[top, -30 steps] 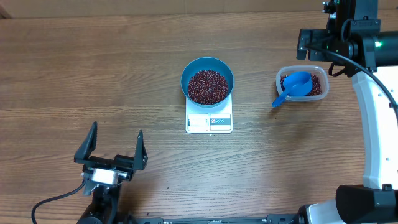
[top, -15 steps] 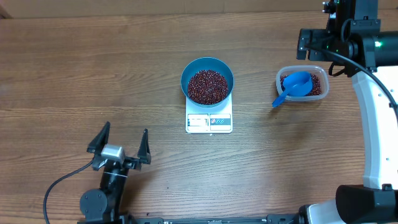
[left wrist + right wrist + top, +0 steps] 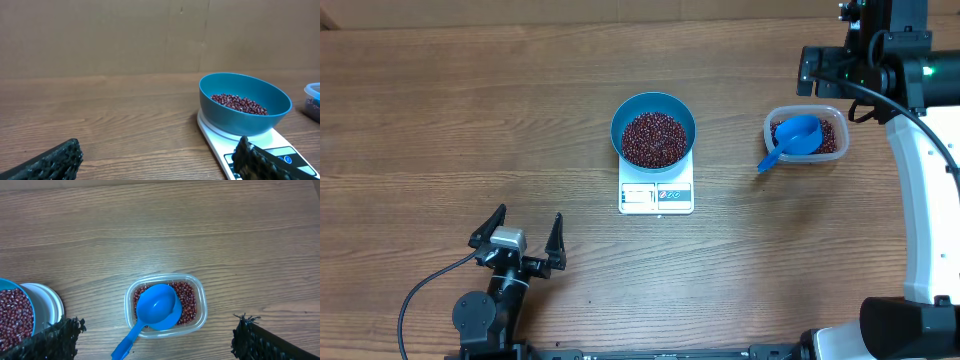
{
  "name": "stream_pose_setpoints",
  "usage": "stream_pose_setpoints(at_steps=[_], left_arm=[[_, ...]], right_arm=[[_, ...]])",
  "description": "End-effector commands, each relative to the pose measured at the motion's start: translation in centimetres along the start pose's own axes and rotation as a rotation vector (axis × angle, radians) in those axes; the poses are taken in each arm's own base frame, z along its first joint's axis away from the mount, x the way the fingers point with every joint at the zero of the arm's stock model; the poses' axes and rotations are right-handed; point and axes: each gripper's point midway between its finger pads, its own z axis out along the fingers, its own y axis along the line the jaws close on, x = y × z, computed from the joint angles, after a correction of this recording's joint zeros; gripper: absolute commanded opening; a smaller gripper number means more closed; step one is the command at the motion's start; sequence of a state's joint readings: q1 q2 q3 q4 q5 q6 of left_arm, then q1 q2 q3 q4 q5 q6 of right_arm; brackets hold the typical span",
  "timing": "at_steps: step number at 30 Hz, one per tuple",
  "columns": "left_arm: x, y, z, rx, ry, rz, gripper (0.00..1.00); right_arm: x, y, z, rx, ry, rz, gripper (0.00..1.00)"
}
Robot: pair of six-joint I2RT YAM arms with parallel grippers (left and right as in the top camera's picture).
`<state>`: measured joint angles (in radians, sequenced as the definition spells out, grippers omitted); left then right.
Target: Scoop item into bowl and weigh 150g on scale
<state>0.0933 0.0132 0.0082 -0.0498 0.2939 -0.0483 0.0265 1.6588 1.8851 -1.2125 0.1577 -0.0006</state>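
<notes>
The blue bowl (image 3: 653, 112) stands on the white scale (image 3: 656, 196) at the table's middle, and a heap of red-brown beans (image 3: 653, 139) lies in it. The left wrist view has the bowl (image 3: 245, 112) ahead to the right, beans (image 3: 239, 102) inside, on the scale (image 3: 212, 131). My left gripper (image 3: 528, 222) is open and holds nothing, low over the table near its front-left, well apart from the scale. My right gripper (image 3: 159, 330) is open high above the clear tub (image 3: 195, 287), with nothing between its fingers. A blue scoop (image 3: 155, 307) rests in that tub on more beans (image 3: 187, 302).
The clear tub (image 3: 832, 118) with the scoop (image 3: 792, 138) stands right of the scale, the scoop's handle sticking out over its front-left rim. The right arm's white body (image 3: 920, 200) runs along the right edge. A cardboard wall (image 3: 150, 35) backs the table.
The left gripper has come down toward the table, shifted a little right and tipped level. The right arm, bowl and scoop have not moved.
</notes>
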Motion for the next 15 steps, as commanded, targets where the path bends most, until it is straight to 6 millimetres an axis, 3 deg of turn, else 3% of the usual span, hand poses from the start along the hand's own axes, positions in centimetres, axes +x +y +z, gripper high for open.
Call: stream_pose_setpoints(at_steps=[1,15], left_arm=[[0.02,0.62,-0.06,-0.034,-0.004,0.004,1.0],[0.04,0.96,-0.07,-0.053,-0.003,0.011,0.99]], right_arm=[[-0.57,-0.23,-0.61,0.006,-0.026,-0.007,1.0],[-0.57,-0.23,-0.61,0.006,-0.026,-0.006,1.0]])
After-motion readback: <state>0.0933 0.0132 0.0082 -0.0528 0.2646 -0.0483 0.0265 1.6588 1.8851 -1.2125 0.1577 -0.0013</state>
